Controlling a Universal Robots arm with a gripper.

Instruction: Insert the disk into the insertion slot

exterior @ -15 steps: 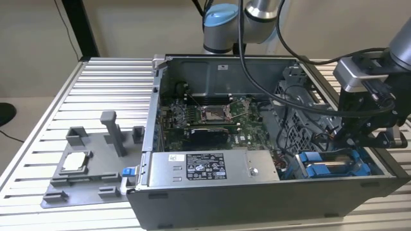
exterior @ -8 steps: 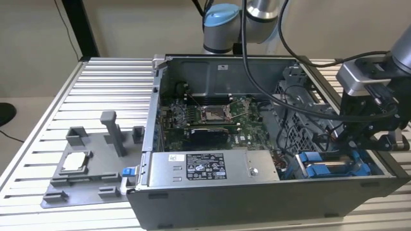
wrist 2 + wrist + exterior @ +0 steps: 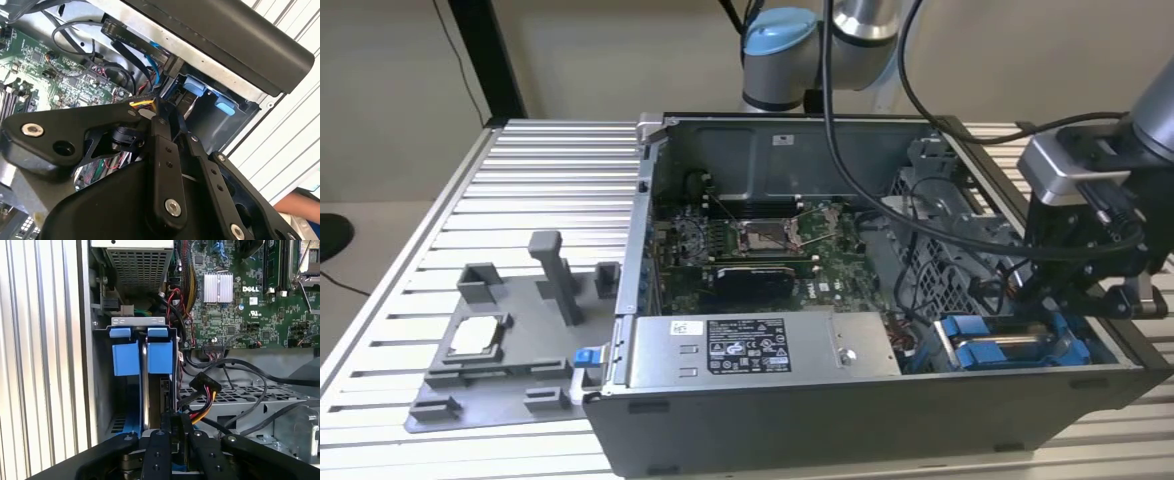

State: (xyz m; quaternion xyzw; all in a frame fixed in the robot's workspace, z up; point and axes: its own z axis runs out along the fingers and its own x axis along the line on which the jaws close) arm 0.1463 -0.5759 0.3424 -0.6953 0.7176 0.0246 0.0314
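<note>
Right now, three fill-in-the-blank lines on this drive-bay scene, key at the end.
The disk is framed by a carrier of ____ plastic.
In the exterior view, the end effector hangs at that view's ____ end of the case.
The grey fixture with the small silver chip lies to that view's ____ of the case.
Missing: blue; right; left.

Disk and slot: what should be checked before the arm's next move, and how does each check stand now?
1. Disk standing on edge inside the slot: ok.
2. Disk fully seated: cannot tell.
3. Gripper in line with the slot: ok.
4. Cables beside the slot, not across it: ok.
5. Grip on the disk: cannot tell.
</note>
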